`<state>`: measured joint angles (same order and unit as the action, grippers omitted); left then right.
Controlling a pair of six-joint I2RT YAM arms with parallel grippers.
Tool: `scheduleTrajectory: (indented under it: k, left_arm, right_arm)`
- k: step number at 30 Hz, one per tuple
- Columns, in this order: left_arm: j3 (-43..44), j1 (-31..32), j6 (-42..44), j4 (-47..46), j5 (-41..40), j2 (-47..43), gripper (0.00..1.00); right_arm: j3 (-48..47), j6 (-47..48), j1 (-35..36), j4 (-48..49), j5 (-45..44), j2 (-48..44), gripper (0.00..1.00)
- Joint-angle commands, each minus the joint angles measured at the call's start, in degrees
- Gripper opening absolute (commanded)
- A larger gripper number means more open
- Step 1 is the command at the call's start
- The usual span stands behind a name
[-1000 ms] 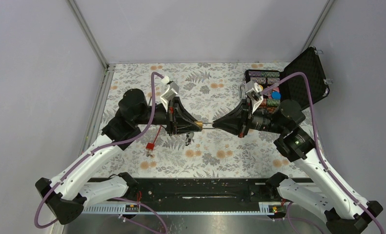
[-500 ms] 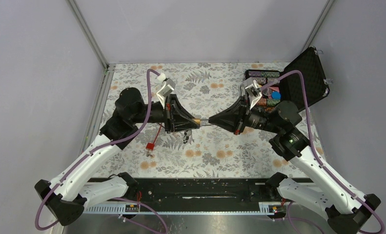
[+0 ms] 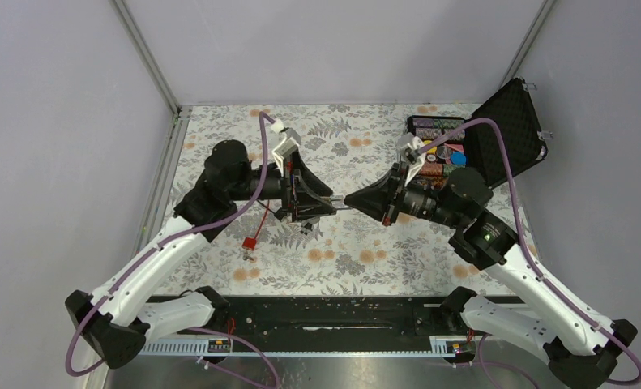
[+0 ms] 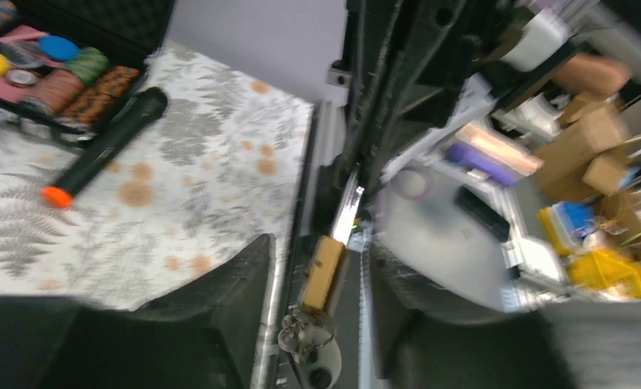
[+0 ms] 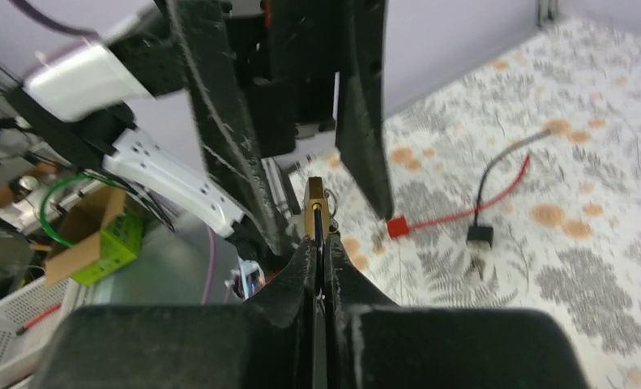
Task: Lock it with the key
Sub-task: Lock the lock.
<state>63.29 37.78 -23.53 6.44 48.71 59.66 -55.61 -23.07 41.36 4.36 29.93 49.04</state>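
A small brass padlock [image 3: 333, 206] hangs in the air between my two grippers. In the right wrist view its brass body [image 5: 314, 207] juts past the tips of my right gripper [image 5: 317, 247], which is shut on its thin metal end. My left gripper [image 4: 321, 251] stands open around the padlock [image 4: 323, 271], its fingers clear on either side. The key [image 4: 305, 336], a tiny silvery cluster on a ring, dangles at the padlock's near end. From above, my left gripper [image 3: 325, 204] faces my right gripper [image 3: 348, 200] tip to tip.
A red wire loop with a red block [image 3: 250, 241] lies left of centre on the floral cloth, beside a black wire with a black block [image 5: 479, 236]. An open black case [image 3: 507, 130] of coloured items stands at the back right. A black marker [image 4: 106, 146] lies near it.
My left gripper has opened and let go of the key end of the padlock. The right gripper still holds the padlock and has barely moved.
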Motion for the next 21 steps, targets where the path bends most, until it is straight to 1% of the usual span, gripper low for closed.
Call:
scheduleTrajectory:
  k: [1, 2, 4, 7, 10, 13, 17, 19, 21]
  left_arm:
    - [1.45, -2.69, 11.29, 6.53, -1.96, 0.37, 0.73]
    - [1.7, -3.15, 14.24, 8.98, -1.83, 0.23, 0.78]
    - [2.13, -3.33, 19.56, 12.64, -1.04, 0.32, 0.84]
    - [2.23, -3.33, 24.95, 15.42, 1.52, 1.51, 0.86]
    - [1.17, -3.12, 27.3, 15.89, 5.11, 3.22, 0.86]
    - [0.42, -1.9, 27.78, 15.75, 6.67, 5.32, 0.85]
    - [-0.82, 1.87, 29.85, 15.83, 8.35, 7.26, 0.79]
    - [-2.44, 2.58, 28.02, 13.11, 12.15, 7.85, 0.76]
    - [-4.94, 3.03, 26.78, 10.87, 13.16, 7.54, 0.74]
  right_arm:
    - [-2.58, 9.08, 1.24, -15.81, -6.7, 0.15, 0.0]
    - [-2.55, 10.21, 1.04, -17.61, -6.84, -0.13, 0.0]
    - [-2.63, 12.59, 0.78, -20.63, -5.72, -0.21, 0.0]
    - [-3.21, 15.36, 0.76, -24.01, -2.79, 0.98, 0.0]
    - [-4.42, 17.41, 0.75, -26.41, 2.41, 3.77, 0.0]
    - [-5.38, 17.65, 0.78, -27.18, 5.98, 6.22, 0.0]
    - [-6.23, 16.22, 0.82, -25.91, 9.26, 8.93, 0.0]
    - [-6.8, 16.09, 0.78, -26.04, 12.69, 10.13, 0.0]
    - [-6.92, 15.87, 0.81, -25.94, 14.27, 10.72, 0.0]
